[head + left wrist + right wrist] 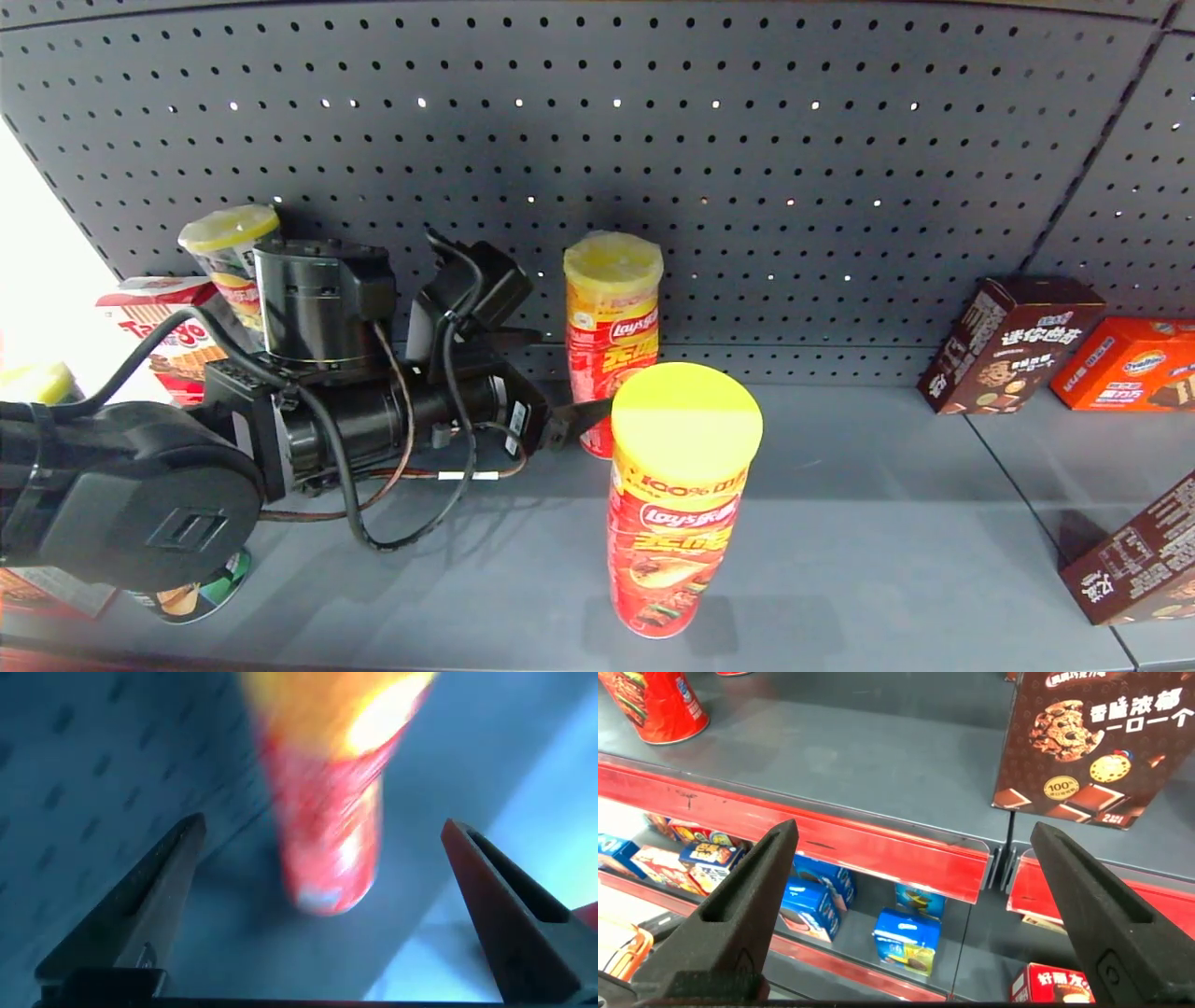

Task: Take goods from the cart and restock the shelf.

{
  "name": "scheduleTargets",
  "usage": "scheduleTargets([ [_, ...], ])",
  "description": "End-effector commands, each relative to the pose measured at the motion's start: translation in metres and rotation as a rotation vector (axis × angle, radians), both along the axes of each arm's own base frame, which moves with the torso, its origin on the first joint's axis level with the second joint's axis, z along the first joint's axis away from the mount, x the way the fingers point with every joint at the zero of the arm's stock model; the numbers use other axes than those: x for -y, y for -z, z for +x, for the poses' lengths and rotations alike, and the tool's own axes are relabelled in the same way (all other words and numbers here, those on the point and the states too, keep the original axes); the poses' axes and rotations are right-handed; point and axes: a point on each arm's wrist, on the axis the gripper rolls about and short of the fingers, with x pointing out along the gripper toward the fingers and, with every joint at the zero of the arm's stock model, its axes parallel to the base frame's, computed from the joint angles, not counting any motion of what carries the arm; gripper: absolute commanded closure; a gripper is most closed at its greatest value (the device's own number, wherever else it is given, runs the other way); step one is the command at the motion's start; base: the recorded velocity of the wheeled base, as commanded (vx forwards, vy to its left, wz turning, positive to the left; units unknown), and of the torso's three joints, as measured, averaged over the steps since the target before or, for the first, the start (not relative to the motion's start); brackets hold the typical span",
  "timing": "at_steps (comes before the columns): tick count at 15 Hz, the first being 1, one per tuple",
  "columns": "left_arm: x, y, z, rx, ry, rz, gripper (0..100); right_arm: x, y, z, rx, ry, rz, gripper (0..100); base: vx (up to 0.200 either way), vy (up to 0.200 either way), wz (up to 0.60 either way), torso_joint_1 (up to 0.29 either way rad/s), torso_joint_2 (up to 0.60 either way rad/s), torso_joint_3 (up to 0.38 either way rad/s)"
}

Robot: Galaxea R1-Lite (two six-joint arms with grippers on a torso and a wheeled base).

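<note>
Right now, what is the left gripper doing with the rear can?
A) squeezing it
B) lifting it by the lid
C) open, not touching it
C: the left gripper has its fingers wide apart, with the rear can ahead between them, untouched.

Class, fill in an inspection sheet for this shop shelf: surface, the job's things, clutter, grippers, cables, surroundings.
Surface: grey shelf, bare between the goods.
Job's things: two upright red chip cans with yellow lids, front can and back can, standing apart.
Clutter: brown boxes and orange box to the right; third can and wafer box behind the left arm.
Grippers: left gripper open, fingers either side of the back can, no contact seen; right gripper open, holding nothing, facing the red front rail.
Cables: black cables hang in a loop below the left arm.
Surroundings: grey pegboard behind; blue packs on a lower shelf.
</note>
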Motion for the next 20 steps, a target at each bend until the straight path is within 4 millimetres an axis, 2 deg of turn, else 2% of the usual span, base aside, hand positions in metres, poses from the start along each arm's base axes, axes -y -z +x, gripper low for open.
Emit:
scheduleTargets([
  [1,-0.003,-0.001,-0.005,0.004,-0.03,0.008,0,0.0,0.0,0.0,-0.001,0.0,-0.001,0,0.0,0.0,0.0,0.0,0.0,0.0],
  [11,-0.011,0.004,-0.001,-0.006,-0.215,0.07,0,0.0,0.0,0.0,-0.001,0.0,-0.001,0,0.0,0.0,0.0,0.0,0.0,0.0],
  [16,-0.009,0.0,-0.001,0.002,-0.216,0.059,0,0.0,0.0,0.0,-0.001,0.0,-0.001,0,0.0,0.0,0.0,0.0,0.0,0.0],
  [18,-0.008,-0.001,-0.006,0.007,-0.191,0.051,0,0.0,0.0,0.0,-0.001,0.0,-0.001,0,0.0,0.0,0.0,0.0,0.0,0.0],
  [19,-0.004,-0.003,-0.017,0.006,-0.116,0.037,0,0.0,0.0,0.0,-0.001,0.0,-0.001,0,0.0,0.0,0.0,0.0,0.0,0.0],
  [20,-0.003,-0.004,-0.018,0.009,-0.103,0.034,0,0.0,0.0,0.0,-0.001,-0.002,-0.001,0,0.0,0.0,0.0,0.0,0.0,0.0],
])
